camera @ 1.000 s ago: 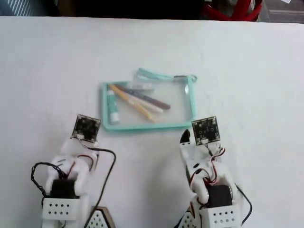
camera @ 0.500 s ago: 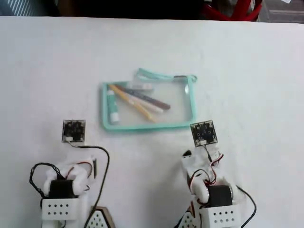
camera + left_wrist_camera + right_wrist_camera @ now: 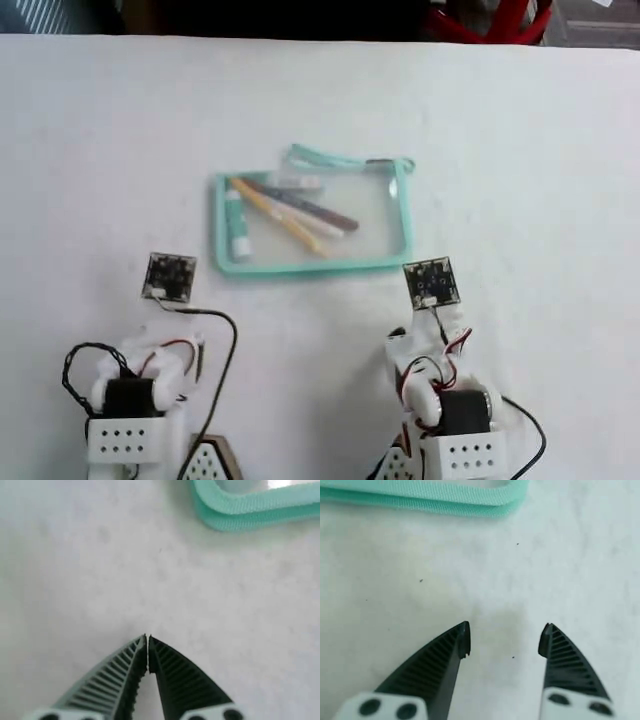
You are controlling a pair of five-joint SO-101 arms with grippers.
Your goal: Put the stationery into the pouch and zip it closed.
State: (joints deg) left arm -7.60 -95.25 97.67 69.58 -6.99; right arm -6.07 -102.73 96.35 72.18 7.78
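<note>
A clear pouch with a mint-green border (image 3: 311, 222) lies flat in the middle of the white table. Inside it rest several pens (image 3: 290, 212) and a teal-green glue stick (image 3: 237, 227). Its green edge also shows in the left wrist view (image 3: 252, 508) and the right wrist view (image 3: 425, 499). The left gripper (image 3: 148, 652) is shut over bare table, near the pouch's front left corner. The right gripper (image 3: 505, 640) is open over bare table, just short of the pouch's front right corner. Both arms sit pulled back at the front edge.
The pouch's green wrist strap (image 3: 330, 158) lies along its far edge. Red objects (image 3: 490, 20) sit beyond the table's far right edge. Cables (image 3: 215, 350) trail from the left arm's base.
Both arms have drawn back from the pouch toward the front edge. The left wrist camera swung left, then partway back.
</note>
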